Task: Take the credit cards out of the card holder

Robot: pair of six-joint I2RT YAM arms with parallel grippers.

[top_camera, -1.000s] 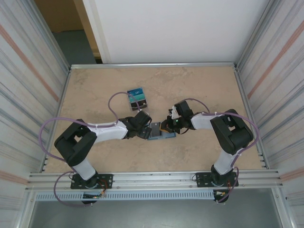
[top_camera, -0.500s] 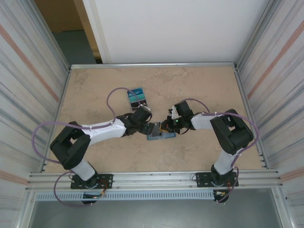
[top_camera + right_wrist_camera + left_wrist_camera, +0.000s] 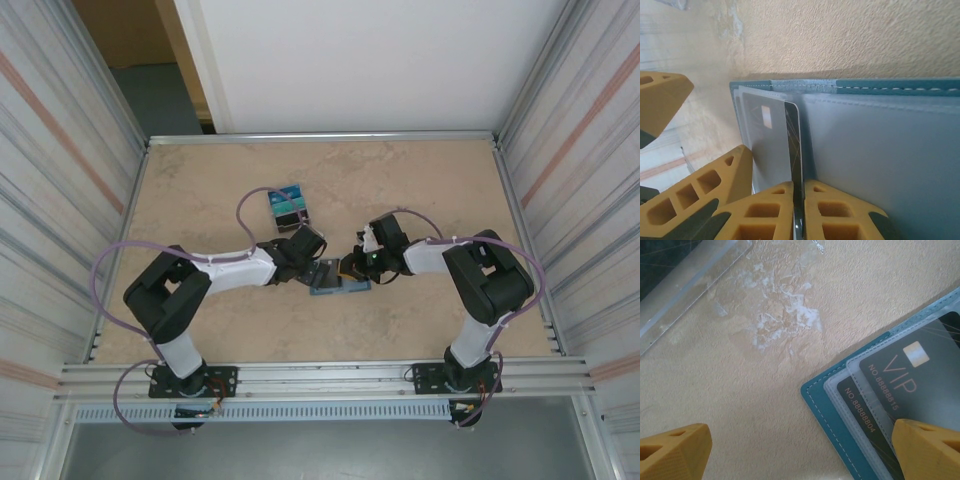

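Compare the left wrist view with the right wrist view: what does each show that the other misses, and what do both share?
Left wrist, not right: the VIP lettering and printed numbers on the credit cards. Right wrist, not left: the right claw shut on what looks like a dark card. Both: the teal card holder, the open left claw, the tan table.

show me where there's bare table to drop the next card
Bare beige table runs beyond the right arm to the back rail, and along the near strip by the front rail. Crowded at centre: teal-blue bifold wallet, left hand, right hand pinching a dark card, printed blue card pile behind.
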